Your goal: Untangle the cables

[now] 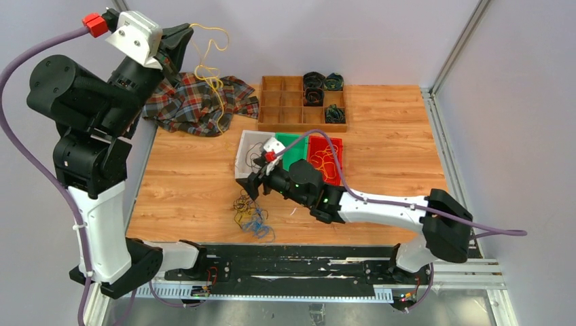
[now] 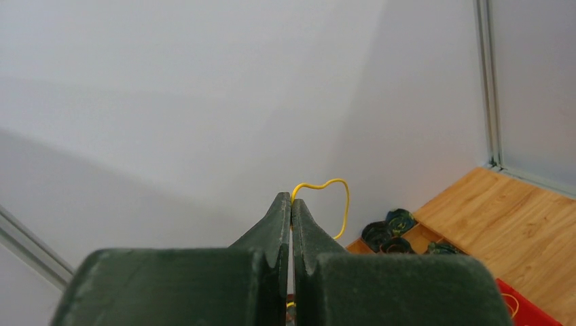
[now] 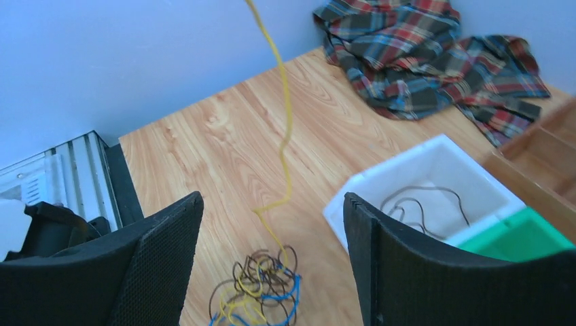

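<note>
The cables point(image 1: 253, 214) lie as a small clump of yellow, dark and blue loops on the wooden table, near its front edge. One yellow cable point(image 3: 286, 129) rises from the clump point(image 3: 261, 293) and leaves the top of the right wrist view. High at the back left, my left gripper point(image 1: 185, 34) is shut on that yellow cable point(image 1: 207, 71), which dangles over the plaid cloth. A yellow loop point(image 2: 334, 185) sticks out past the closed tips of the left gripper point(image 2: 291, 202). My right gripper point(image 3: 272, 204) hangs open well above the clump, holding nothing.
A white bin point(image 1: 243, 155) with a dark cable point(image 3: 422, 202) in it, a green bin point(image 1: 293, 148) and a red bin point(image 1: 327, 161) stand right behind the right gripper. A wooden divided tray point(image 1: 285, 102) holds dark coils. A plaid cloth point(image 1: 193, 102) lies at the back left.
</note>
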Robot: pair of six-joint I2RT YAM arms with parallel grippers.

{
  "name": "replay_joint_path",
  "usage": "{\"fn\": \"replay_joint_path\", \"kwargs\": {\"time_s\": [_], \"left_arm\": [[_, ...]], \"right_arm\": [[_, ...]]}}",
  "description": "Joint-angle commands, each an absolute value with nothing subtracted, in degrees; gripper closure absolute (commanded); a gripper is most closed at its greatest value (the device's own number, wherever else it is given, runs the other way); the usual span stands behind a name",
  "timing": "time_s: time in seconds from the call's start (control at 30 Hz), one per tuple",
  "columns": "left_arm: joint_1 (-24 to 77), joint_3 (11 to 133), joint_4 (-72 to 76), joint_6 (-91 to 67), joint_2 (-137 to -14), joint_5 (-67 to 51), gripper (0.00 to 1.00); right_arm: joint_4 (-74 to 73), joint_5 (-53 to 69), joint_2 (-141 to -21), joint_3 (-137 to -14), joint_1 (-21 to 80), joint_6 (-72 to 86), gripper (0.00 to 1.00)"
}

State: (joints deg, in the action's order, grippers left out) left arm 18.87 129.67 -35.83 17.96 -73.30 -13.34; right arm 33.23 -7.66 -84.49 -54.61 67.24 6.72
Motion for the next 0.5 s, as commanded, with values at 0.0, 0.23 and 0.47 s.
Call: {"fn": "replay_joint_path", "kwargs": {"time_s": [0.0,0.23,0.47], "left_arm": [[18.98,132.47,-33.93,18.68,-72.79,-14.32,1.00],[18.97,136.45,-33.72,19.76,-73.69,-12.70,1.00],[18.92,136.58,-27.13,23.10,-71.46,-9.14,1.00]], "right_arm": [[32.68,-2.23,-91.60,-60.50,68.12,3.18,0.25],[30.58,-4.57,-105.36,-67.90,67.19,2.42,0.28],[32.08,-4.56,-111.94,-66.70,66.71,6.01,0.40]]}}
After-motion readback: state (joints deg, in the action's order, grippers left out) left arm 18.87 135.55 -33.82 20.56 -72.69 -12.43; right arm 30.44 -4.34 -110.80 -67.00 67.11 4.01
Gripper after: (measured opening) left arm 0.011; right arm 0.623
